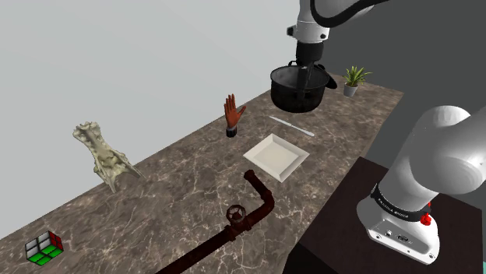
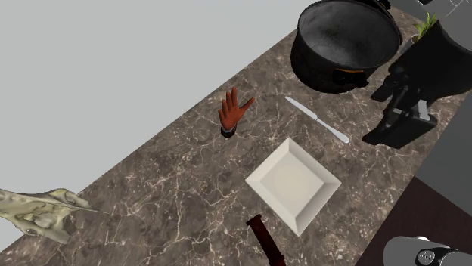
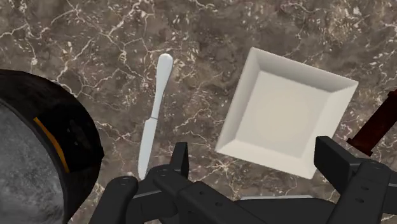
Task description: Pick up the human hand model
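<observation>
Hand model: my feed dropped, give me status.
Gripper open, empty, above knife and plate. Hand model upright on counter, untouched. Black pot close beside gripper.

light: I read it bright and even over the counter (image 1: 187, 179) | shading: plate (image 3: 238, 102) has sloped walls slightly darker than its floor | sheen: soft grey gloss inside the pot (image 2: 348, 30)

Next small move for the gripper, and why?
Probably translate toward the shoulder view's left, to above the hand model. The gripper, fingers apart, hangs high over the knife and plate, well short of the upright hand.
</observation>
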Controlling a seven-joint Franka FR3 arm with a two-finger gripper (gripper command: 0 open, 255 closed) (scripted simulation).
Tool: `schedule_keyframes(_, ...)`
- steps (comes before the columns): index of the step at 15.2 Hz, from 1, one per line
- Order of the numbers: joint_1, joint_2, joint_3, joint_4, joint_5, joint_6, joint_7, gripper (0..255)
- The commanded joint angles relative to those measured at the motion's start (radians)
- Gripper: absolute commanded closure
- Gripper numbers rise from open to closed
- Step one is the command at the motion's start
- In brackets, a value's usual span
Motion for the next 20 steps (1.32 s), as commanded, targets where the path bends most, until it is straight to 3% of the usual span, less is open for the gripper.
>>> schedule_keyframes(1,0.024,0.06,-0.025,0.008,-0.003,0.083,-0.089,0)
schedule_keyframes(9,0.126,0.319,-0.104,0.119,0.066,0.337,-0.449,0)
schedule_keyframes(15,0.19,0.508,-0.121,0.242,0.191,0.464,-0.742,0)
schedule_keyframes(20,0.208,0.629,-0.099,0.33,0.293,0.529,-0.941,0)
